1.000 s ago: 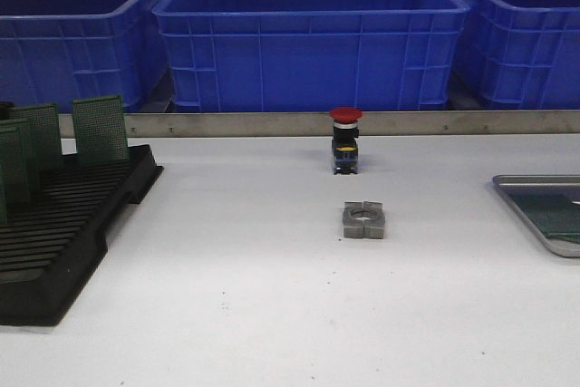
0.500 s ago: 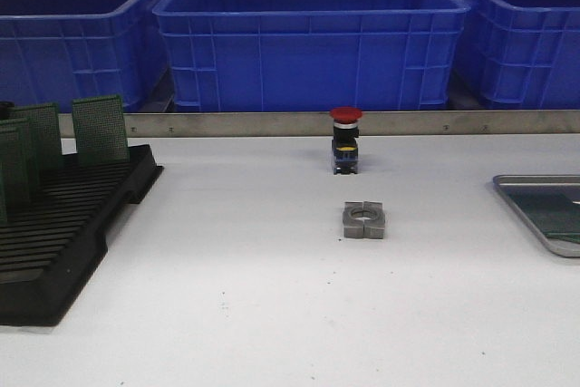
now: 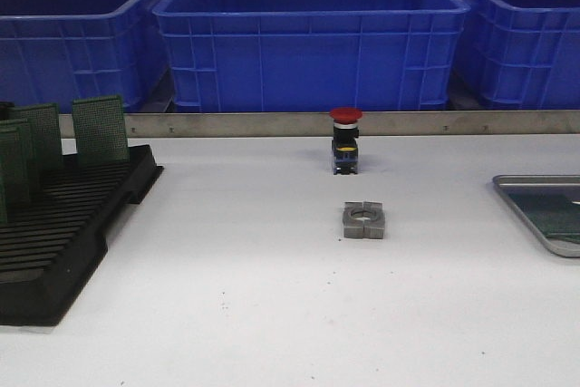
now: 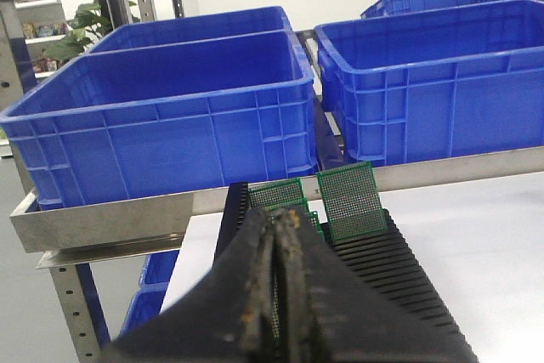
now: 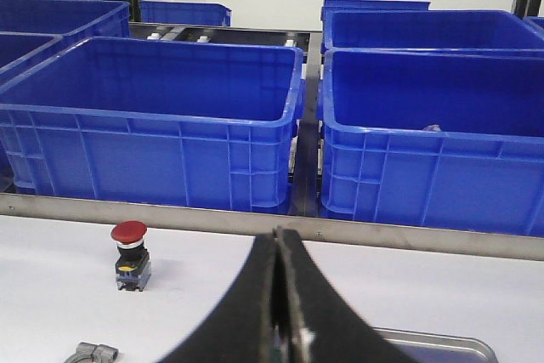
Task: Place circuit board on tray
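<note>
Five circuit boards (image 3: 100, 129) stand upright in my rack (image 3: 63, 242), slotted for edgewise pickup; the tray (image 3: 530, 215) lies well apart on the desk (image 3: 254, 296), already holding one. Left end effector (image 4: 280, 295) and right end effector (image 5: 280, 295): both closed, empty.

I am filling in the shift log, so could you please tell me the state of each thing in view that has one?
Left end effector: shut, holding nothing visible.
Right end effector: shut, holding nothing visible.
Circuit boards: upright in the black rack.
Tray: flat on the table at the right edge, with something green lying in it.
Red push button: standing upright.
Metal block: lying flat, hole upward.
Blue bin: open-topped, inside partly visible.
</note>
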Tool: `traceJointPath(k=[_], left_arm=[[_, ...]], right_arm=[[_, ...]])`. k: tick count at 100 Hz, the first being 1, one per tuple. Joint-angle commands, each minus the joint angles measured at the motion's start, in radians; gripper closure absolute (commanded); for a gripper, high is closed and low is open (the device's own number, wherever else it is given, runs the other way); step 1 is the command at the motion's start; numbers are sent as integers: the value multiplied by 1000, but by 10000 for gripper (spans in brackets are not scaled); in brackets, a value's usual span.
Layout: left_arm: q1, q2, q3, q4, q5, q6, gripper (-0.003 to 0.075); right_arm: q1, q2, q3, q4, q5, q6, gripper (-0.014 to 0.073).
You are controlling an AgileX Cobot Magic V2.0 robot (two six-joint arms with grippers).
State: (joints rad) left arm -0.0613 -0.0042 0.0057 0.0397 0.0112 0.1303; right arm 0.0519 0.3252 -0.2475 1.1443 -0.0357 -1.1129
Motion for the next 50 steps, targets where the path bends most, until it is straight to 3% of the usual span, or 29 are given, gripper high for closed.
traceJointPath(k=[1,50], left_arm=[[5,-33,38,1,-78,-12,738],[5,-33,38,0,-84,-18,739]], right_arm=[[2,4,-26,2,-32,-8,661],[2,4,-26,2,-32,-8,661]])
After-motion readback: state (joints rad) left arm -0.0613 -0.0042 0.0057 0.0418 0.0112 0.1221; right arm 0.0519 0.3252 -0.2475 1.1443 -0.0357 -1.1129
